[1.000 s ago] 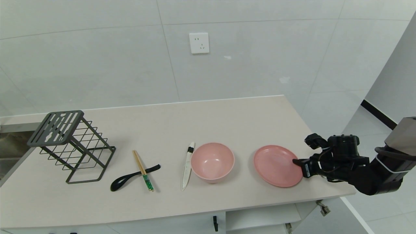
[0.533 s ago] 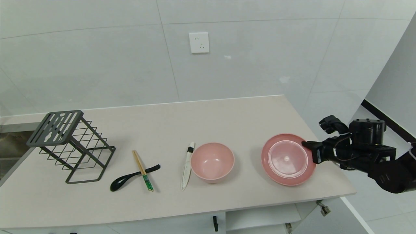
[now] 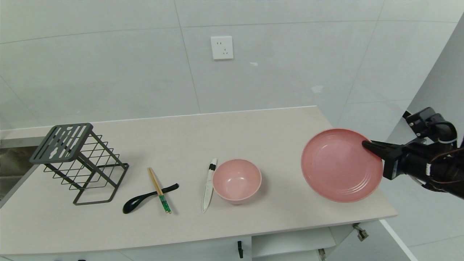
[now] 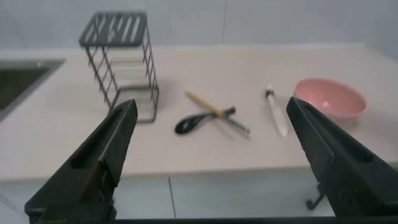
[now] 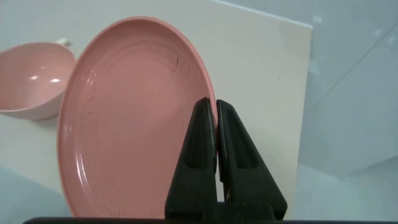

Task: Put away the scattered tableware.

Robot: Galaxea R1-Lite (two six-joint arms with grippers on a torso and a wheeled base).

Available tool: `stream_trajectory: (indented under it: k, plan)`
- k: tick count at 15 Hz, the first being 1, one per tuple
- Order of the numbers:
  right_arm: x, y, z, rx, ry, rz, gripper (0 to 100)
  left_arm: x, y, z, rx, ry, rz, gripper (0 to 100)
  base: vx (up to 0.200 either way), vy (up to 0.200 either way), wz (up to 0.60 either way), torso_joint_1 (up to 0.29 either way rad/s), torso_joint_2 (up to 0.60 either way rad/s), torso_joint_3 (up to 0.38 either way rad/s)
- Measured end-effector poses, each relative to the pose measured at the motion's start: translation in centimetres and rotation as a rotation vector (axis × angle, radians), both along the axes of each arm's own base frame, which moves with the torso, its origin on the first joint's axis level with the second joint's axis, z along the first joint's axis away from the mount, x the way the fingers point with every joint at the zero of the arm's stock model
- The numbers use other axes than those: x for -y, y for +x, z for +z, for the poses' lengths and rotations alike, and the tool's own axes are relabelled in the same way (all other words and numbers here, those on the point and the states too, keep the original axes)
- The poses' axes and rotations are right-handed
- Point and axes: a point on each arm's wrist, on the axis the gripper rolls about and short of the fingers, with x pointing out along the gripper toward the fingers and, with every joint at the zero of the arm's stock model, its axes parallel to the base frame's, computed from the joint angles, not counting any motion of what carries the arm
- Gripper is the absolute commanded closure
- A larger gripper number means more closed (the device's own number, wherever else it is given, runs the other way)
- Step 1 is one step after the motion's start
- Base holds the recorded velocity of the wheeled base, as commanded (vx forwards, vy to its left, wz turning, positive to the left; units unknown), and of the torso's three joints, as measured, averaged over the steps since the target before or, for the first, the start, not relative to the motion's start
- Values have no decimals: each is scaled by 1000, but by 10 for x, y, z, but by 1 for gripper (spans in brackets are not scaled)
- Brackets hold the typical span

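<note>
- Pale tiled kitchen corner: white tiled wall (image 3: 108,72) with a white wall socket (image 3: 222,47), beige countertop (image 3: 253,137) below it.
- Right gripper (image 3: 367,145) at the countertop's right end, fingers pressed together on the rim of a round pink plate (image 3: 340,165).
- Plate pinched at the rim nearest the wrist, tilted up steeply, its ringed face spreading away from the fingertips toward the rest of the tableware; whether its lower rim touches the countertop, cannot tell.
- Seen from the right wrist: fingers (image 5: 200,134) clamped on either side of the plate (image 5: 124,124) rim.
- Just past the plate's far edge from that gripper: deep pink bowl (image 3: 236,179), upright on the countertop.
- Beside the bowl, on the side away from the gripper: white knife (image 3: 209,185) with a black band, lying flat.
- Farther still: wooden chopsticks (image 3: 159,190) lying crossed over a black spoon (image 3: 145,198).
- Farthest from the right gripper: dark wire rack (image 3: 78,161), standing.
- Left gripper (image 4: 210,106) spread wide, holding nothing, off the countertop's front edge; ahead of its fingertips the rack, spoon, chopsticks, knife and bowl.
</note>
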Motion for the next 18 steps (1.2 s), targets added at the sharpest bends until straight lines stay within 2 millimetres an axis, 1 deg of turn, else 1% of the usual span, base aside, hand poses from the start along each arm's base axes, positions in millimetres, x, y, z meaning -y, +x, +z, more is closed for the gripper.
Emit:
stream_trajectory:
  k: [3, 4, 6, 8, 11, 13, 15, 16, 18]
  plan:
    - [2, -27, 13, 60, 7, 7, 100, 2, -3, 9, 28, 24, -100, 0, 0, 0, 0, 0, 0, 0]
    - [2, -32, 16, 78, 9, 9, 100, 3, -5, 17, 23, 30, -131, 0, 0, 0, 0, 0, 0, 0]
    - [3, -39, 22, 110, 6, 29, 100, 5, -9, 45, -6, 45, -218, 0, 0, 0, 0, 0, 0, 0]
    - [3, -43, 26, 135, 0, 41, 100, 7, 0, 64, -71, 51, -303, 0, 0, 0, 0, 0, 0, 0]
    - [3, -45, 33, 177, 3, 54, 100, 9, 30, 89, -178, 54, -423, 0, 0, 0, 0, 0, 0, 0]
    - [4, -47, 37, 199, 4, 49, 100, 11, 64, 108, -217, 62, -492, 0, 0, 0, 0, 0, 0, 0]
    - [6, -46, 42, 222, 7, 42, 100, 16, 107, 123, -224, 99, -556, 0, 0, 0, 0, 0, 0, 0]
    - [4, -44, 45, 231, 9, 51, 100, 20, 127, 125, -229, 117, -590, 0, 0, 0, 0, 0, 0, 0]
    - [-5, -40, 44, 229, 13, 91, 100, 31, 160, 117, -320, 122, -637, 0, 0, 0, 0, 0, 0, 0]
